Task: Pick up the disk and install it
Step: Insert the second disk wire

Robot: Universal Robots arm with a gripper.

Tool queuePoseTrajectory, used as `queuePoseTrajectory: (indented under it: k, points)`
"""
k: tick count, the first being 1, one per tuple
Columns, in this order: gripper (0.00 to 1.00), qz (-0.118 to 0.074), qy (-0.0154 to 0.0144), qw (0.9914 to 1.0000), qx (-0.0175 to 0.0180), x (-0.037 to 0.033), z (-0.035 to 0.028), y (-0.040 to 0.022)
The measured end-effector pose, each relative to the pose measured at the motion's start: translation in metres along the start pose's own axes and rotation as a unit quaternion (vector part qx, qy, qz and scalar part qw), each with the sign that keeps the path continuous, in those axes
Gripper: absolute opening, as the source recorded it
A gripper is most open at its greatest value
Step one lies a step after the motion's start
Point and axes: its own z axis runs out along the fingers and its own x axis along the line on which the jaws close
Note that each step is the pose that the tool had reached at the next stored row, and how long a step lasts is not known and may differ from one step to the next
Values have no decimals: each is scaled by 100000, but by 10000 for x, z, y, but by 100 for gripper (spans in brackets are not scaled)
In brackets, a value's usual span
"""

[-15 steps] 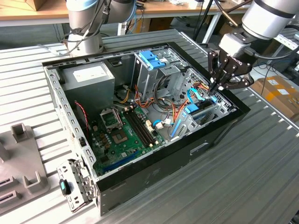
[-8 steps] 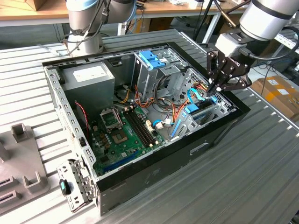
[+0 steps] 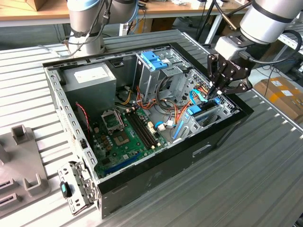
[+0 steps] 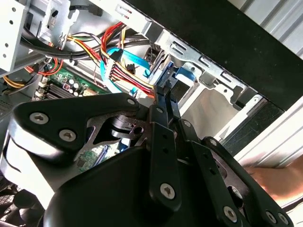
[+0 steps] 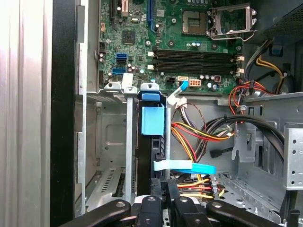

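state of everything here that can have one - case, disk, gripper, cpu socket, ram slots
computer case: lying on its side, side panel off, inside exposed
disk: standing on edge in the drive bay at the case's front end, between metal bay walls
gripper: shut, fingers together, at the disk's end in the bay
cpu socket: no cooler on it, retention frame visible
ram slots: empty

Ribbed metal bench (image 3: 265,179) carrying open PC case (image 3: 156,170) below pincer (image 3: 221,90), w/ grey fixture (image 3: 21,161) lying well apart from pincer.
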Motion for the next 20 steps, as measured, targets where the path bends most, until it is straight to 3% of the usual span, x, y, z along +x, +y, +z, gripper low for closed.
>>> queuePoseTrajectory:
  k: [20]
  points:
    - [16, -692, -21, 99998, -27, 11, 77, 13]
